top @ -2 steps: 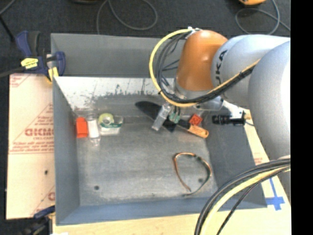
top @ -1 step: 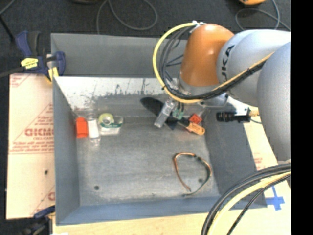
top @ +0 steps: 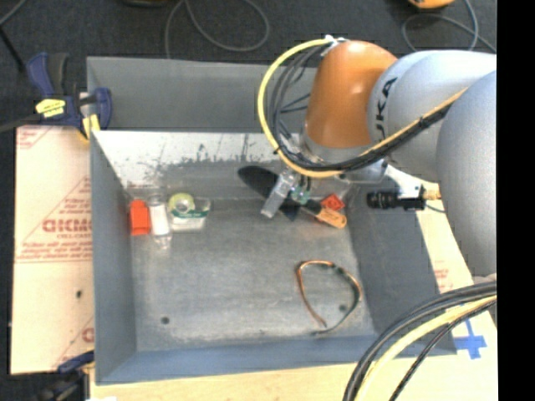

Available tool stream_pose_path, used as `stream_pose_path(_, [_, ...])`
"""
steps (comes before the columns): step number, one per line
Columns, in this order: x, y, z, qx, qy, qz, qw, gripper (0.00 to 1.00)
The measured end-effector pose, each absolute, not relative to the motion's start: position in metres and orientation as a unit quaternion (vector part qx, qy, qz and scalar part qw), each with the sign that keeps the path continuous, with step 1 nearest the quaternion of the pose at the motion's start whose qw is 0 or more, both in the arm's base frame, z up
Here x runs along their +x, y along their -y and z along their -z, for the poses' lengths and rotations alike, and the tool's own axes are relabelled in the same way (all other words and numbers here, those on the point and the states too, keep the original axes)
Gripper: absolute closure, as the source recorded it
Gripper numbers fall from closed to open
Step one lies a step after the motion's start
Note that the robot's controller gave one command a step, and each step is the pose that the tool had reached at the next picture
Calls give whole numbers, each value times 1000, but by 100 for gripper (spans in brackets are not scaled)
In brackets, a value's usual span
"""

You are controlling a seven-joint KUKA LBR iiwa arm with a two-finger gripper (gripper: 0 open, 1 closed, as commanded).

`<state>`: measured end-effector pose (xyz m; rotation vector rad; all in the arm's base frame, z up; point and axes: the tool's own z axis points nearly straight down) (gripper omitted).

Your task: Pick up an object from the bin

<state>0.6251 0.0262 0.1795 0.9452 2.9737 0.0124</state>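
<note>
Grey bin (top: 234, 282): claw (top: 280, 199), state unclear, between black object (top: 256, 178) and orange tool (top: 333, 213); wire loop (top: 331, 296) apart.

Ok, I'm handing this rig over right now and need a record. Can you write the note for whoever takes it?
Gripper: down at the far right of the bin, beside a black thing and an orange-handled thing. I cannot tell whether it grips either.
Far left: orange block, small clear bottle, green-and-white tape roll.
Near right: brown cord loop.
Done: arm is in the bin; nothing is lifted clear.
Left: grasp one thing and raise it out.
</note>
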Motion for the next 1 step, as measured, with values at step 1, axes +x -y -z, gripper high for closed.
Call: stream_pose_path(1, [627, -35, -208, 310, -951, -2, 6, 100])
